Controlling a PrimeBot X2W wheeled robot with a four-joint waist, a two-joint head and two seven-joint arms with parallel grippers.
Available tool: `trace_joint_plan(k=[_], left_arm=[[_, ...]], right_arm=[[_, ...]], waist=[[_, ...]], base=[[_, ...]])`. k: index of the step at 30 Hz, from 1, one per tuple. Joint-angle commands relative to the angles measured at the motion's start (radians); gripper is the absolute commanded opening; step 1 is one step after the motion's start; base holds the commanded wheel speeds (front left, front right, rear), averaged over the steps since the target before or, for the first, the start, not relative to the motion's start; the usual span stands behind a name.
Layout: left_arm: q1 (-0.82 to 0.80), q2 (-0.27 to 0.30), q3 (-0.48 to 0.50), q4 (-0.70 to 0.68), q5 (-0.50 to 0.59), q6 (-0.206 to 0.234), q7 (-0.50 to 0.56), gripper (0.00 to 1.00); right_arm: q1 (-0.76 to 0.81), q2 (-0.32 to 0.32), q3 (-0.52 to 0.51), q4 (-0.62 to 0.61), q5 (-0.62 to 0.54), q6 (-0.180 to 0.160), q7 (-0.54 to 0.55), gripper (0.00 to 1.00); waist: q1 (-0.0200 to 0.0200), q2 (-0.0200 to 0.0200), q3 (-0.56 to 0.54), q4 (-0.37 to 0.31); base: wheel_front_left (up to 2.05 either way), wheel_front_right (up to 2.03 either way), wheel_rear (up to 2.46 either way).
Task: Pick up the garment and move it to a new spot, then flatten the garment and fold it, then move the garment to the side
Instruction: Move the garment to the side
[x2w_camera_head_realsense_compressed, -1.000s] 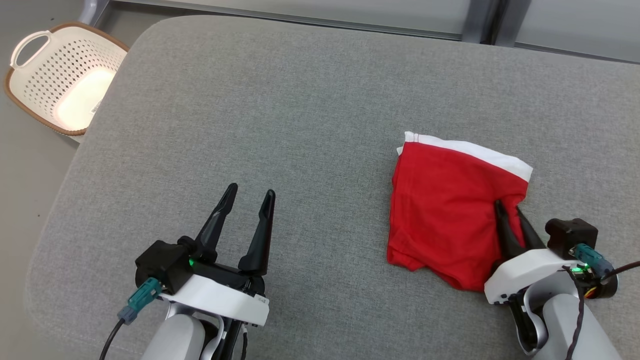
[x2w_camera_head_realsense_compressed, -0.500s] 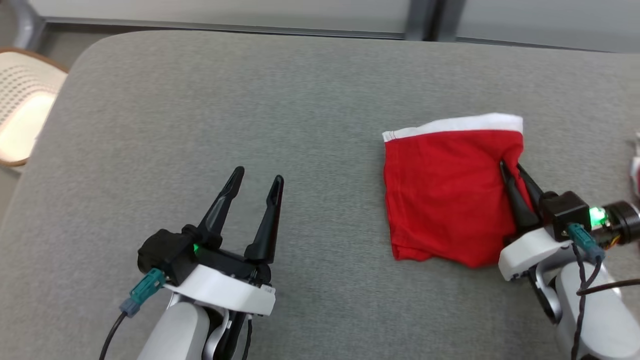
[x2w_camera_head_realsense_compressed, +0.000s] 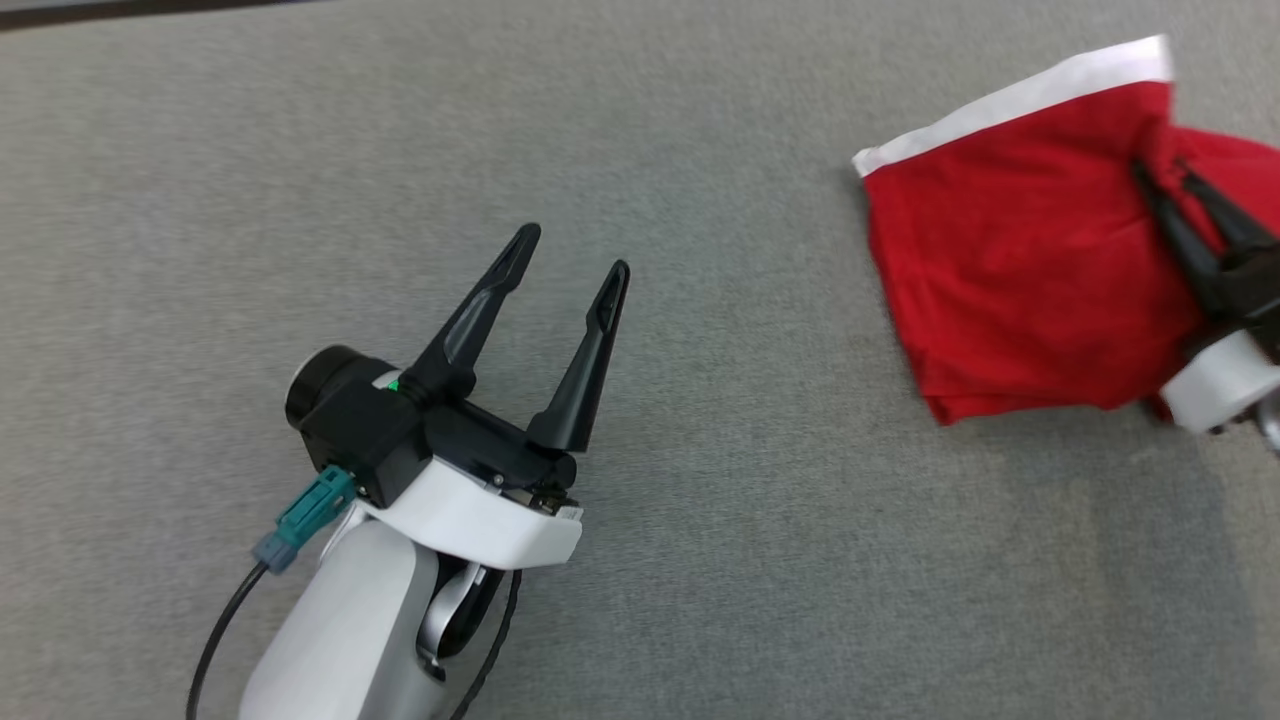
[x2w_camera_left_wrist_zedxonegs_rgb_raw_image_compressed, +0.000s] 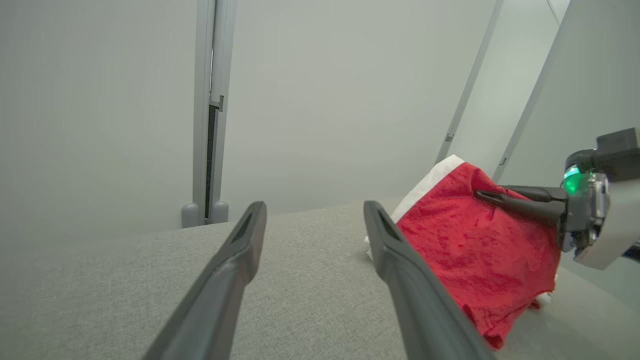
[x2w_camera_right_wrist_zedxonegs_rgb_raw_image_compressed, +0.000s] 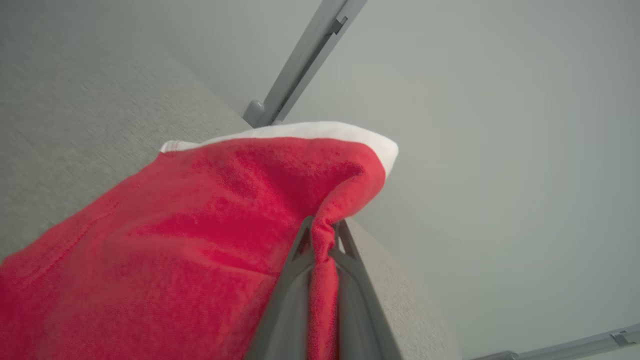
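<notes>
Upper right of head view: garment (x2w_camera_head_realsense_compressed: 1010, 270), red cloth w/ white band (x2w_camera_head_realsense_compressed: 1010, 100) along its upper edge, folded. It reaches to the frame's right edge and lies over the grey padded surface (x2w_camera_head_realsense_compressed: 700, 500).

- Right gripper (x2w_camera_head_realsense_compressed: 1162, 172): at right edge of head view, fingers pressed together on a bunched fold of the red cloth near the band's corner. Right wrist view confirms a ridge of red fabric pinched between the two fingers.
- Garment attitude: in left wrist view the pinched end hangs raised and the lower hem is down at the surface. Whether the hem touches, cannot tell.
- Left gripper (x2w_camera_head_realsense_compressed: 573, 251): lower left-centre of head view, fingers spread, nothing between them, well apart from the garment.
- Open room: bare grey surface across the whole left, centre and bottom of head view, incl. the stretch between the two grippers.
- Edges: dark strip (x2w_camera_head_realsense_compressed: 150, 10) at the top-left corner of head view. Left wrist view shows the surface's far edge w/ pale wall panels and a grey upright post (x2w_camera_left_wrist_zedxonegs_rgb_raw_image_compressed: 210, 125) behind it.
</notes>
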Motion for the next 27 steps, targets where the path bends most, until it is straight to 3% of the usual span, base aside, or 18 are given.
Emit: trace_joint_plan(k=[1, 4, 10, 17, 24, 26, 27], left_arm=[[-0.031, 0.014, -0.010, -0.004, 0.007, -0.001, -0.001, 1.00], [-0.059, 0.031, -0.025, -0.004, 0.004, -0.001, -0.001, 1.00], [-0.098, 0.054, -0.046, -0.010, -0.001, -0.001, -0.001, 1.00], [-0.125, 0.061, -0.054, -0.007, -0.009, -0.001, -0.001, 1.00], [-0.124, 0.058, -0.055, 0.000, -0.011, -0.001, -0.001, 1.00], [-0.122, 0.056, -0.053, 0.004, -0.013, -0.001, -0.001, 1.00], [-0.121, 0.055, -0.052, 0.006, -0.014, -0.001, -0.001, 1.00]], right_arm=[[-0.018, -0.038, 0.007, 0.001, 0.017, -0.002, 0.010, 0.00], [-0.040, -0.117, 0.007, 0.023, 0.043, -0.003, 0.025, 0.00], [-0.068, -0.194, -0.045, 0.087, 0.066, -0.003, 0.036, 0.00], [-0.046, -0.238, -0.083, 0.175, 0.076, -0.003, 0.023, 0.00], [-0.046, -0.235, -0.125, 0.234, 0.070, -0.003, 0.021, 0.00], [-0.048, -0.229, -0.135, 0.247, 0.061, -0.003, 0.015, 0.76], [-0.051, -0.224, -0.145, 0.257, 0.060, -0.003, 0.016, 1.00]], waist=[[0.0000, 0.0000, 0.076, -0.069], [0.0000, 0.0000, 0.112, -0.091], [0.0000, 0.0000, 0.170, -0.105], [0.0000, 0.0000, 0.207, -0.082], [0.0000, 0.0000, 0.207, -0.065], [0.0000, 0.0000, 0.200, -0.060], [0.0000, 0.0000, 0.195, -0.057]], base=[[0.00, 0.00, 0.00], [0.00, 0.00, 0.00], [0.00, 0.00, 0.00], [0.00, 0.00, 0.00], [0.00, 0.00, 0.00], [0.00, 0.00, 0.00], [0.00, 0.00, 0.00]])
